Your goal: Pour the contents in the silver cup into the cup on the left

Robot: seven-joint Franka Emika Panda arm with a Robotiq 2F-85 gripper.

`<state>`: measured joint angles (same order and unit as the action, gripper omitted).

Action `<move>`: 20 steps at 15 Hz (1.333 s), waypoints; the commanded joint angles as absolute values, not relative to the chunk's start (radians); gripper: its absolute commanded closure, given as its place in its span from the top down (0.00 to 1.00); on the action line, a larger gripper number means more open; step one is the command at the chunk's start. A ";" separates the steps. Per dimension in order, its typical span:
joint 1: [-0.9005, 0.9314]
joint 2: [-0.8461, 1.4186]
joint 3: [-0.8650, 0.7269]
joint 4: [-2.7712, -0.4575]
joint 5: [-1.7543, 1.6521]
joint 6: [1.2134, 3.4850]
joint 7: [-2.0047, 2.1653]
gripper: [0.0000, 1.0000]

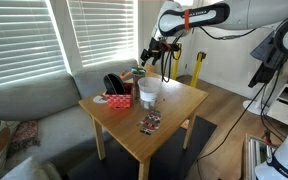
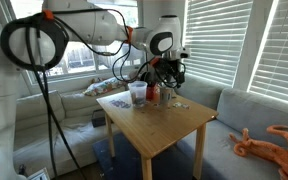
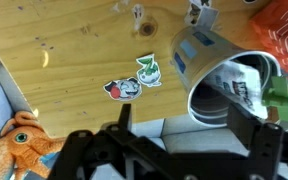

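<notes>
The silver cup [image 1: 149,90] stands upright near the far side of the wooden table [image 1: 174,110], and it also shows in an exterior view [image 2: 137,93]. In the wrist view its wide mouth [image 3: 229,90] faces the camera, with something pale inside. A squat red container [image 1: 119,100] stands close beside it, and also shows in an exterior view [image 2: 152,95]. My gripper [image 1: 151,62] hangs a little above the cup in both exterior views [image 2: 167,72]. It is open and empty. In the wrist view [image 3: 189,115] the cup lies near the right finger, not gripped.
Cartoon stickers [image 3: 134,80] lie on the table toward its middle [image 1: 150,123]. A grey sofa [image 1: 34,115] runs along the table's side. A stuffed orange toy [image 2: 269,142] lies on the sofa. Window blinds are behind. A green piece [image 3: 279,95] sits on the cup's rim.
</notes>
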<state>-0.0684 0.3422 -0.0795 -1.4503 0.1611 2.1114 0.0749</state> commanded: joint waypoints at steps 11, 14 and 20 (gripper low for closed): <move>-0.111 0.552 -0.032 -1.160 0.194 1.901 0.052 0.20; -0.111 0.553 -0.034 -1.151 0.187 1.893 0.055 0.02; -0.099 0.536 -0.028 -1.147 0.201 1.891 0.048 0.01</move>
